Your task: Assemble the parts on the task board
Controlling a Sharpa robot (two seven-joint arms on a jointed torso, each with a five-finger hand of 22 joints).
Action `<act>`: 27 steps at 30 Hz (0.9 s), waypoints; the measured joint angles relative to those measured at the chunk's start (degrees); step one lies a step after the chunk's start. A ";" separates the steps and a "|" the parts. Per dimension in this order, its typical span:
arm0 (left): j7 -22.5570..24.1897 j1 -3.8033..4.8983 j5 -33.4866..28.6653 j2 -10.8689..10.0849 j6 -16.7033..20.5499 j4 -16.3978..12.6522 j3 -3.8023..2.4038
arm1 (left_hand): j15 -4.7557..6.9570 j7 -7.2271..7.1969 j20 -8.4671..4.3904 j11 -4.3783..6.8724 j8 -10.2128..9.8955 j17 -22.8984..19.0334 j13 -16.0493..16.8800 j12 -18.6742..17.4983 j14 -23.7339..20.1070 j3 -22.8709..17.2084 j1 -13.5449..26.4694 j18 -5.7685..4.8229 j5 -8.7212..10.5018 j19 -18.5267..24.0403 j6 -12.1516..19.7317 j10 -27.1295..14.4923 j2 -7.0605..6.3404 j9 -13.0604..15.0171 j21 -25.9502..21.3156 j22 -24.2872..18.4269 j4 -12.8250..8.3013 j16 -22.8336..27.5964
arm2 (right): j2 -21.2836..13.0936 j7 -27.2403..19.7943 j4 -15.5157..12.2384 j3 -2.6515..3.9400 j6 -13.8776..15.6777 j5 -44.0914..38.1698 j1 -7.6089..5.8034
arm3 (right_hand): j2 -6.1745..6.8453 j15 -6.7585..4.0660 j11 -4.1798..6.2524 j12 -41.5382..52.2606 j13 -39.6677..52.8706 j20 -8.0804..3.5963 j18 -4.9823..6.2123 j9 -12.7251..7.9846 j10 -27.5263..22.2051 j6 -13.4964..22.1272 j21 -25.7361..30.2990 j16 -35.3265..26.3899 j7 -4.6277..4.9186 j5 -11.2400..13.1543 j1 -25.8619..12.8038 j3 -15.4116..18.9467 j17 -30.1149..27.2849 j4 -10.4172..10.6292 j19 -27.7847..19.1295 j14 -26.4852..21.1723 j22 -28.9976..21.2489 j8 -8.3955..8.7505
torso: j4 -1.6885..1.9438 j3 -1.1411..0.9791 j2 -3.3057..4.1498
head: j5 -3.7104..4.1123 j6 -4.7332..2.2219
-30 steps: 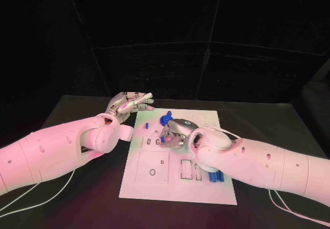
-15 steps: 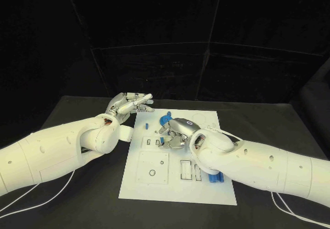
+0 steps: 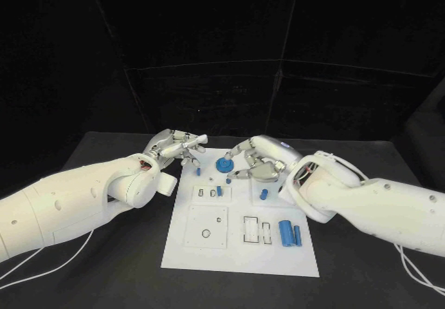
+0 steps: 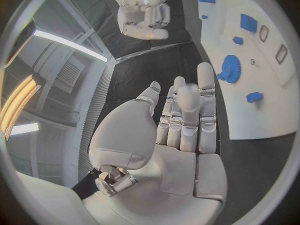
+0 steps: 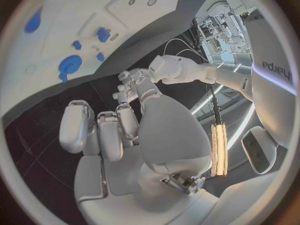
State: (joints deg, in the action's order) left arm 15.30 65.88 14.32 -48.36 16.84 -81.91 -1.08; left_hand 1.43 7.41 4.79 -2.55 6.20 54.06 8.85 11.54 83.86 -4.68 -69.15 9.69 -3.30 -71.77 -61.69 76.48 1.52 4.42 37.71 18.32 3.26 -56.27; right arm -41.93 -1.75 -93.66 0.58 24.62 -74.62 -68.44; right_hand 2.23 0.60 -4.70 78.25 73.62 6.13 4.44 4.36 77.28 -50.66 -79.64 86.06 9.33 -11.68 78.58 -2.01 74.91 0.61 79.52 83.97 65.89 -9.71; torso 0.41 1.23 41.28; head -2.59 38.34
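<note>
Both robot hands (image 3: 176, 147) (image 3: 255, 158) empty above task board (image 3: 243, 251)

The board (image 3: 243, 226) was evenly lit against a dark room; wrist views bent edges, with ceiling strip lights glaring.

The left hand (image 3: 173, 147) is hovering near the task board's (image 3: 209, 254) far left corner, fingers loosely extended and holding nothing. The right hand (image 3: 257, 159) is hanging over the board's far edge, fingers curled but apart, also holding nothing.
</note>
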 measured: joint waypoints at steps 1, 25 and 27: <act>-2.02 0.03 2.51 -0.14 -0.79 0.04 0.00 | 0.82 -0.41 -0.42 0.56 0.38 8.11 1.42 1.70 0.07 0.01 0.32 0.01 -0.41 -1.26 -0.75 1.32 -0.16 0.24 2.58 1.94 0.38 -8.30 | -1.26 -1.28 -0.04 0.20 -0.42 1.96 -1.02 | -0.07 -0.11 0.01 -0.01 -0.16 -0.09 0.00 0.00 -0.01 0.00 0.01 -0.08 0.00 0.00 0.07 0.00 0.00 0.00 -0.09 0.11 -0.33 -0.01 | 0.02 -0.05 -0.12 | -0.03 0.08; -44.65 7.89 39.58 9.57 -24.50 3.43 4.87 | 3.17 -4.57 -3.77 3.66 19.94 20.88 46.66 50.38 0.19 10.57 6.91 -4.41 0.27 -11.92 2.66 -1.97 3.31 17.36 37.07 45.83 12.56 -33.56 | -7.33 -6.09 9.74 0.33 -6.67 23.00 -5.54 | -0.99 -0.61 0.21 -0.23 -0.35 -0.50 0.00 -0.15 0.20 -1.24 0.67 -0.66 -0.19 -1.19 0.49 -0.22 -0.01 -0.22 -0.50 0.18 -1.55 -0.72 | 0.20 -0.94 -3.96 | -1.03 1.49; -46.28 8.19 40.42 10.76 -24.92 4.11 5.36 | 3.17 -4.59 -3.77 3.67 20.79 20.88 46.96 50.81 0.19 11.31 6.91 -4.41 0.26 -11.92 2.82 -1.98 3.31 18.18 37.40 46.59 12.68 -33.56 | -7.14 -5.93 10.06 0.33 -6.93 23.06 -5.55 | -0.99 -0.61 0.23 -0.22 -0.52 -0.50 0.00 -0.19 0.17 -1.24 0.94 -0.90 -0.19 -1.68 0.49 -0.13 -0.01 -0.31 -0.50 0.18 -1.88 -0.72 | 0.16 -0.97 -4.11 | -1.21 1.76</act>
State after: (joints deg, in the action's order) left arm -30.98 74.07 54.74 -37.60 -8.08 -77.80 4.29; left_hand 4.60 2.83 1.02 1.12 26.99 74.94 55.81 62.35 84.05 6.62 -62.24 5.29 -3.04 -83.69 -58.87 74.51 4.83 22.61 75.11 64.91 15.93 -89.83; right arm -49.08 -7.68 -83.60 0.91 17.70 -51.57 -73.99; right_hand 1.24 -0.01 -4.47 78.03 73.10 5.62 4.44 4.17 77.45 -51.90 -78.70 85.16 9.14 -13.35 79.08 -2.15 74.91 0.30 79.02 84.15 64.00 -10.43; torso 0.57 0.26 37.17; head -3.80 40.10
